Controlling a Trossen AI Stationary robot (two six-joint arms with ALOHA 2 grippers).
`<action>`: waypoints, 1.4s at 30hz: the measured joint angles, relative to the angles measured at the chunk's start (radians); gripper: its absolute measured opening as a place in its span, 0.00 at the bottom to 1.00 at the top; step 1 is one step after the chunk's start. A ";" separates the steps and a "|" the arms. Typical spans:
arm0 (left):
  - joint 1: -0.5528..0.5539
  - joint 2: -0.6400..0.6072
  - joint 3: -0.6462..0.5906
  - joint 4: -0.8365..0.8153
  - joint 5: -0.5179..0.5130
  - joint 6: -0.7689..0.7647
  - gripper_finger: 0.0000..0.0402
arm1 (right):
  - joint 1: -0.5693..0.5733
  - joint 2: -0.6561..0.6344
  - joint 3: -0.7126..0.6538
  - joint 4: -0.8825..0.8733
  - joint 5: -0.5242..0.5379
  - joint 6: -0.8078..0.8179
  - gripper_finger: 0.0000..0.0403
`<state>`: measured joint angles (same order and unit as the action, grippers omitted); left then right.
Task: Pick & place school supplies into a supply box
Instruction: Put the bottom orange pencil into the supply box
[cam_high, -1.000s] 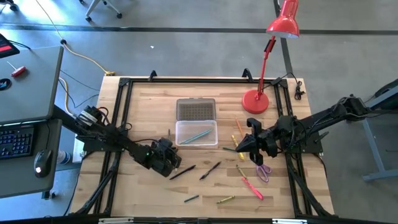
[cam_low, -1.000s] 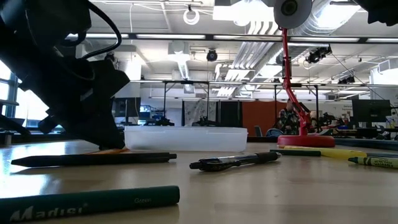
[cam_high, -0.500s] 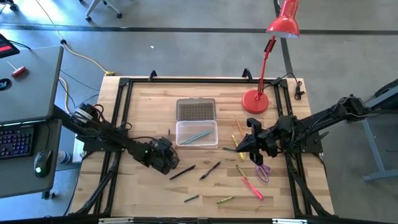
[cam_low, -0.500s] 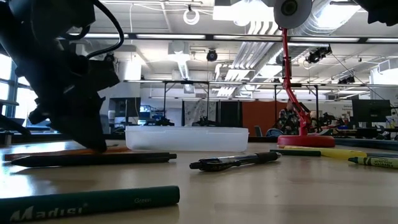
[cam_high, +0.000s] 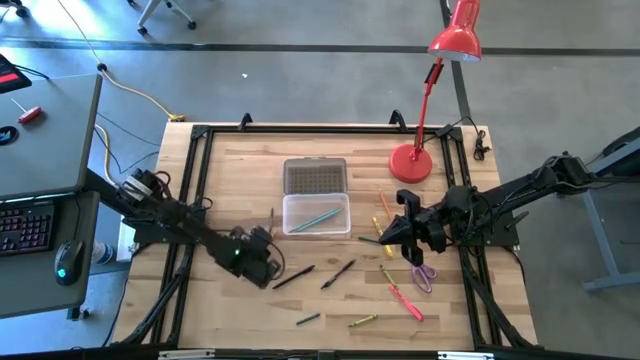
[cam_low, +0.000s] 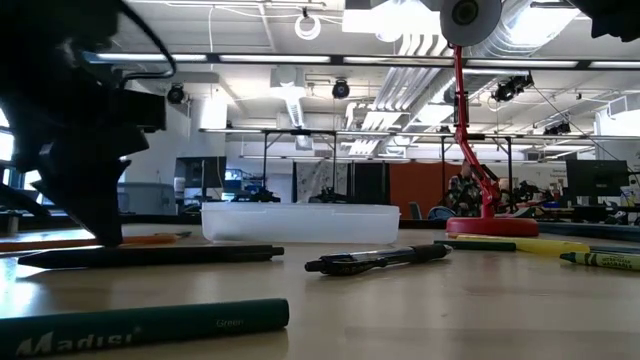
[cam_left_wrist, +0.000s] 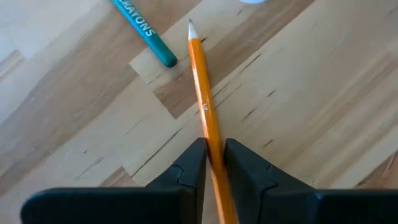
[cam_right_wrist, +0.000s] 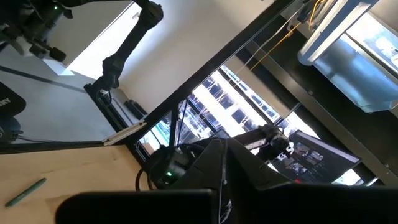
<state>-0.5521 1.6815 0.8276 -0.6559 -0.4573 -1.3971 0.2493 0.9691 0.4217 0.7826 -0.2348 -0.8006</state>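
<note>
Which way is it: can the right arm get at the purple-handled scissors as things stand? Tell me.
Probably yes. The scissors lie uncovered on the table just beside the right claw, nothing on top of them; a pink pen and a green-yellow crayon lie close by.

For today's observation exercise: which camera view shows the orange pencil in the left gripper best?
The left wrist view: the orange pencil lies clamped between the left gripper fingers. The low view shows only an orange sliver; the high view mostly hides it; the right wrist view misses it.

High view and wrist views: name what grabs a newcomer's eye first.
The red desk lamp towers over the table's far right corner. At the near left, the left gripper pinches an orange pencil. Mid-table sits the clear supply box, with pens and markers scattered in front of it.
</note>
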 joint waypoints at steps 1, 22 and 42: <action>-0.013 0.015 0.001 0.001 -0.026 -0.028 0.24 | 0.000 0.000 0.000 0.000 0.000 0.010 0.00; -0.301 0.312 0.000 -0.018 -0.461 -0.670 0.24 | 0.000 0.000 0.000 0.001 0.000 0.015 0.00; -0.297 0.208 0.093 -0.310 -0.379 -0.745 0.09 | 0.000 0.000 0.000 0.002 0.000 -0.054 0.00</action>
<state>-0.8494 1.8896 0.9203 -0.9658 -0.8365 -2.1419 0.2493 0.9691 0.4217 0.7842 -0.2350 -0.8543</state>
